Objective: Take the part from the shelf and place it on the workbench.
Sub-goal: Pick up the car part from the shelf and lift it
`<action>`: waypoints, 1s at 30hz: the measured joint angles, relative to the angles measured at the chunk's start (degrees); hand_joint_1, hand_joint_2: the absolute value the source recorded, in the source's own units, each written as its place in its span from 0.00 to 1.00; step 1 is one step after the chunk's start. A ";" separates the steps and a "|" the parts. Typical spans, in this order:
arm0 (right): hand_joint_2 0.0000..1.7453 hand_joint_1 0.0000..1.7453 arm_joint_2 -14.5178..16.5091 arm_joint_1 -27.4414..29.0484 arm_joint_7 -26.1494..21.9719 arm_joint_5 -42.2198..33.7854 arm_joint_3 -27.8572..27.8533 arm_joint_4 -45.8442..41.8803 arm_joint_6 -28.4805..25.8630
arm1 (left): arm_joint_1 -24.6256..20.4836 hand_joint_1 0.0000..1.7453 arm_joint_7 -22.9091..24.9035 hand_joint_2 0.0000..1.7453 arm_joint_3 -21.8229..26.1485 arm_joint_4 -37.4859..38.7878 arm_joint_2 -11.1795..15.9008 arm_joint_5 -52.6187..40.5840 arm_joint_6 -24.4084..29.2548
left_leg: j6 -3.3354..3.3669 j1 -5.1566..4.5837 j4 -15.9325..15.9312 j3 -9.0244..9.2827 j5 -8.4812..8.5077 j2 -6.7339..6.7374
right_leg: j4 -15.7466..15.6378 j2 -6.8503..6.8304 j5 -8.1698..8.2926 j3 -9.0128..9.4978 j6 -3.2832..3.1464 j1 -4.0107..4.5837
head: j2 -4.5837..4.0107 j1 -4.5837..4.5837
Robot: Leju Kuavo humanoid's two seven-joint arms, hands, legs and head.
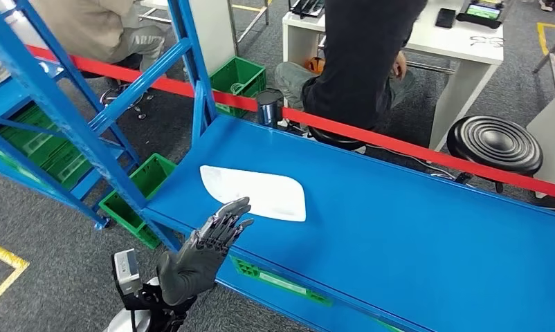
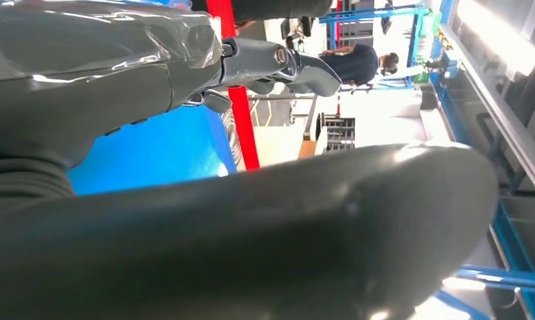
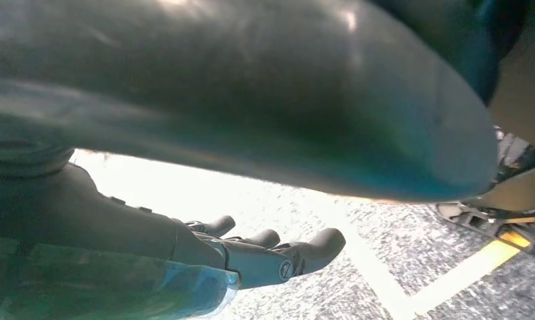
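Part: the white part [image 1: 257, 191] lies flat on the blue workbench [image 1: 413, 235], at its left end, close to the near edge. We think it has already been set down where it should go.

Left hand: our left hand [image 1: 204, 250] is up by the near edge of the workbench. Its fingers [image 1: 228, 216] are stretched out and apart, and it holds nothing.

Way to the part: the part sits just past our left hand, a bit farther and to the right. The fingertips reach close to its near edge, but we cannot tell if they touch it.

Long way of the part: it runs left to right along the workbench. The left end is rounder and the right end is more square.

Nearer hand: the left hand is the one near the part.

Right hand: our right hand [image 3: 251, 257] hangs low over the grey floor [image 3: 358, 233]. Its fingers are loose and a little curled, with nothing in them.

Shelf: the blue shelf [image 1: 60, 104] stands to the left, with green crates [image 1: 133, 197] low beside it.

Writing: we see no words or brand on the part. A small round mark on a right fingertip is too small to read.

People: two people sit behind the red tape [image 1: 371, 135] on the far side.
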 joint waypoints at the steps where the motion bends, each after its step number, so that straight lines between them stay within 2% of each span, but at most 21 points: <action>1: 0.00 0.00 -0.02 0.00 -0.04 -0.14 0.02 0.01 -0.13 | 0.02 0.00 0.00 0.00 0.00 0.03 0.02 0.00 -0.08 | -0.38 0.20 3.91 -1.92 -1.82 0.00 | 0.02 -0.01 -0.04 0.04 -0.19 0.05 | 0.00 -0.09; 2: 0.00 0.00 0.00 0.02 -0.09 -0.26 0.04 0.01 -0.27 | 0.07 0.00 0.02 0.00 0.00 0.10 0.05 -0.01 -0.14 | -0.67 0.42 7.92 -3.97 -3.39 0.00 | 0.03 -0.02 -0.05 0.05 -0.26 0.12 | 0.00 -0.08; 3: 0.00 0.00 0.03 0.04 -0.13 -0.34 0.08 0.01 -0.46 | 0.12 0.00 0.06 0.00 -0.01 0.18 0.08 -0.03 -0.19 | -0.84 0.58 10.78 -5.53 -4.17 0.01 | 0.04 -0.01 -0.07 0.06 -0.25 0.20 | 0.00 -0.08; 4: 0.00 0.00 0.04 0.07 -0.20 -0.42 0.12 0.01 -0.63 | 0.16 0.00 0.13 0.00 0.00 0.26 0.11 -0.08 -0.26 | -0.85 0.68 11.63 -6.14 -3.86 0.01 | 0.05 0.01 -0.10 0.09 -0.24 0.26 | 0.00 -0.08; 5: 0.00 0.00 0.04 0.07 -0.27 -0.48 0.18 0.01 -0.73 | 0.18 0.00 0.22 0.00 0.01 0.31 0.14 -0.14 -0.31 | -0.71 0.71 9.95 -5.48 -2.40 0.01 | 0.05 0.06 -0.13 0.17 -0.23 0.33 | 0.00 -0.08; 7: 0.00 0.00 0.11 0.05 -0.43 -0.55 0.28 0.01 -0.79 | 0.16 0.00 0.38 0.00 0.04 0.32 0.19 -0.24 -0.38 | 0.09 0.58 1.96 -1.70 1.55 -0.01 | 0.01 0.21 -0.17 0.38 -0.23 0.41 | 0.00 -0.06; 8: 0.00 0.00 0.16 0.03 -0.48 -0.58 0.32 0.01 -0.74 | 0.13 0.00 0.45 0.00 0.07 0.32 0.20 -0.26 -0.40 | 0.56 0.40 -1.61 0.00 2.81 0.02 | -0.01 0.27 -0.19 0.37 -0.14 0.56 | 0.00 -0.04; 9: 0.00 0.00 0.21 0.05 -0.51 -0.62 0.36 0.01 -0.67 | 0.10 0.00 0.51 0.00 0.08 0.31 0.21 -0.29 -0.43 | 0.96 0.20 -3.84 1.05 3.34 0.05 | -0.04 0.29 -0.22 0.31 0.03 0.61 | 0.00 -0.03; 11: 0.00 0.00 0.26 0.12 -0.45 -0.79 0.44 0.00 -0.54 | 0.07 0.00 0.74 0.00 0.10 0.30 0.25 -0.39 -0.55 | 1.47 -0.20 -4.87 1.40 3.24 0.09 | -0.24 0.26 -0.21 0.23 0.62 0.66 | 0.00 -0.01; 13: 0.00 0.00 0.27 0.19 -0.26 -1.10 0.49 -0.01 -0.51 | 0.05 0.00 0.99 0.50 0.11 0.23 0.25 -0.62 -0.75 | 1.98 -0.11 -6.10 2.30 3.77 0.11 | -0.06 0.16 -0.49 0.18 1.16 0.72 | 0.00 0.03; 15: 0.00 0.00 0.19 0.16 -0.11 -1.45 0.57 -0.01 -0.58 | -0.04 0.00 1.31 1.00 0.12 0.21 0.16 -1.20 -0.86 | 2.51 0.12 -7.48 3.35 4.47 0.26 | 3.62 0.08 -2.38 -1.49 1.01 0.85 | 0.00 0.17; 17: 0.00 0.00 0.04 0.20 -0.09 -1.91 0.79 -0.01 -0.74 | -0.04 0.00 1.64 1.00 0.06 0.39 0.08 -2.70 -0.33 | 2.74 -0.02 -7.71 3.41 4.59 0.32 | 11.20 0.06 -5.42 -5.27 0.58 0.80 | 0.00 0.30; 18: 0.00 0.00 -0.04 0.26 -0.09 -2.16 0.93 -0.01 -0.80 | 0.00 0.00 1.75 1.00 0.01 0.56 0.05 -3.71 0.16 | 2.72 -0.12 -7.67 3.35 4.55 0.26 | 14.24 0.06 -6.36 -6.93 0.62 0.80 | 0.00 0.33; 19: 0.00 0.00 -0.13 0.35 -0.10 -2.41 1.07 -0.01 -0.84 | 0.03 0.00 1.78 1.00 -0.05 0.73 0.05 -4.68 0.68 | 2.69 -0.21 -7.61 3.31 4.51 0.18 | 15.38 0.06 -6.45 -7.67 0.89 0.80 | 0.00 0.33; 20: 0.00 0.00 -0.22 0.42 -0.12 -2.58 1.19 -0.01 -0.84 | 0.03 0.00 1.78 1.00 -0.11 0.90 0.05 -5.41 1.10 | 2.61 -0.25 -7.50 3.30 4.45 0.09 | 14.02 0.05 -5.55 -7.14 1.36 0.78 | 0.00 0.33; 22: 0.00 0.00 -0.36 0.44 -0.16 -2.77 1.38 -0.01 -0.84 | 0.03 0.00 1.77 1.00 -0.22 1.15 0.01 -6.49 1.75 | 2.21 -0.25 -6.98 3.28 4.11 -0.05 | 6.24 -0.06 -2.33 -3.47 2.28 0.65 | 0.00 0.34; 23: 0.00 0.00 -0.34 0.40 -0.20 -2.89 1.44 -0.02 -0.84 | 0.01 0.00 1.74 1.00 -0.27 1.24 -0.01 -7.40 2.33 | 1.91 -0.40 -6.53 3.16 3.81 -0.08 | 2.72 -0.11 -1.01 -1.74 2.38 0.62 | 0.00 0.36; 24: 0.00 0.00 -0.33 0.35 -0.30 -3.06 1.50 -0.02 -0.84 | -0.02 0.00 1.69 1.00 -0.32 1.31 -0.02 -9.22 3.51 | 1.62 -0.52 -6.10 3.00 3.53 -0.10 | 0.66 -0.12 -0.29 -0.66 2.11 0.64 | 0.00 0.34; 26: 0.00 0.00 -0.26 0.36 -0.62 -3.72 1.69 -0.03 -0.92 | -0.14 0.00 1.76 1.00 -0.48 1.66 0.00 -16.69 8.74 | 1.22 -0.74 -5.48 2.71 3.16 -0.09 | 0.24 -0.05 -0.08 -0.38 1.25 0.82 | 0.00 0.28; 28: 0.00 0.00 -0.26 0.51 -0.98 -4.61 1.90 -0.08 -1.18 | -0.51 0.00 2.82 1.00 -0.74 2.67 -0.01 -28.90 18.05 | 0.91 -0.53 -4.87 2.49 2.71 -0.07 | 0.33 0.06 -0.04 -0.39 0.59 0.52 | 0.00 0.20; 30: 0.00 0.00 -0.62 0.90 -1.13 -5.60 2.22 -0.76 -1.85 | -1.47 0.00 5.79 1.00 -1.08 4.62 -0.11 -42.83 28.68 | 0.22 -0.21 -1.32 0.93 0.45 -0.04 | 0.24 0.09 0.03 -0.27 0.12 0.24 | 0.00 0.04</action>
